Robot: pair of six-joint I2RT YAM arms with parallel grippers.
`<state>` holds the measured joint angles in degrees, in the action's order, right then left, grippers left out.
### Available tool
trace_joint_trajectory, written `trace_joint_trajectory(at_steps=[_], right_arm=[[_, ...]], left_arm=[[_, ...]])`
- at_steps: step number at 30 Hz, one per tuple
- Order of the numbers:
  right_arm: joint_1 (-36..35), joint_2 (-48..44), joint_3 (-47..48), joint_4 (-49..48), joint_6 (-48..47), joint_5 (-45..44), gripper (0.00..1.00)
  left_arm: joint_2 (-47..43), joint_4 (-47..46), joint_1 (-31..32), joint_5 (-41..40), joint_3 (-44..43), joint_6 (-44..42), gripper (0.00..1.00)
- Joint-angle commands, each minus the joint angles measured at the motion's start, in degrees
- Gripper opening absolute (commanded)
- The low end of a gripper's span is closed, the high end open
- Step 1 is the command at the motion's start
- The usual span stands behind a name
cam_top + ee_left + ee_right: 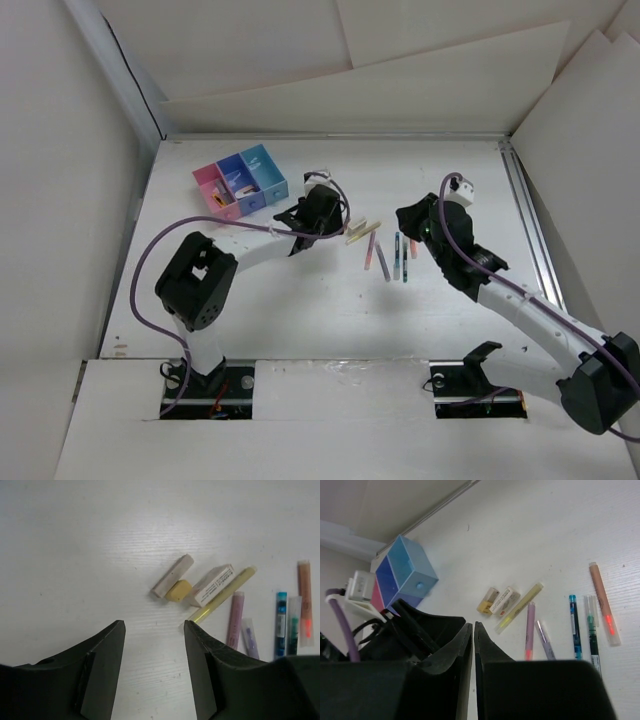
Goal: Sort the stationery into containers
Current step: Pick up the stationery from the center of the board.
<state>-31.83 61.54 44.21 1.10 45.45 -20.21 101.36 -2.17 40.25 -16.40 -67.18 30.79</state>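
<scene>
The three joined containers (240, 182), pink, dark blue and light blue, stand at the back left and also show in the right wrist view (405, 575). The stationery lies mid-table. It includes a tan block (173, 575), a small yellow block (178, 590), a labelled eraser (212, 585), and pens in yellow (225, 594), pink (235, 618), purple (250, 637), blue (281, 625), green (294, 625) and orange (304, 602). My left gripper (152, 625) is open and empty, just short of the blocks. My right gripper (472, 625) is shut and empty, high above the table near the pens (397, 255).
White walls close in the table on three sides, with a metal rail (530, 230) along the right. Small items lie in the pink bin (213, 190) and the dark blue bin (238, 180). The left arm's cable (150, 250) loops out to the left.
</scene>
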Motion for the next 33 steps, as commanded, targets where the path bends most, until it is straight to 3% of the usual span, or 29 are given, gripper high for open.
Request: trace_joint_trajectory(at_steps=[1, 6, 10, 14, 29, 33], right_arm=[[0.46, -1.77, 1.23, -1.46, 0.08, -1.68, 0.11], [0.46, -1.77, 1.23, -1.46, 0.08, -2.21, 0.11], [0.46, -1.77, 1.23, -0.93, 0.08, -4.05, 0.24], [0.46, -2.38, 1.23, -0.31, 0.6, -4.67, 0.28], [0.99, -6.34, 0.0, 0.21, 2.19, -7.13, 0.29], [1.51, -6.87, 0.0, 0.21, 2.19, -7.13, 0.29]], left_arm=[[0.58, -6.42, -2.19, 7.5, 1.87, -1.78, 0.47], [1.73, -7.14, 2.53, 5.87, -0.75, -6.17, 0.5], [4.37, -6.53, 5.62, 2.52, -4.18, -9.95, 0.52], [6.74, -7.05, 5.63, 2.52, -6.91, -11.8, 0.52], [14.21, -5.65, 5.63, 1.99, -16.49, -20.77, 0.5], [16.23, -5.13, 5.63, 2.52, -17.81, -22.0, 0.46]])
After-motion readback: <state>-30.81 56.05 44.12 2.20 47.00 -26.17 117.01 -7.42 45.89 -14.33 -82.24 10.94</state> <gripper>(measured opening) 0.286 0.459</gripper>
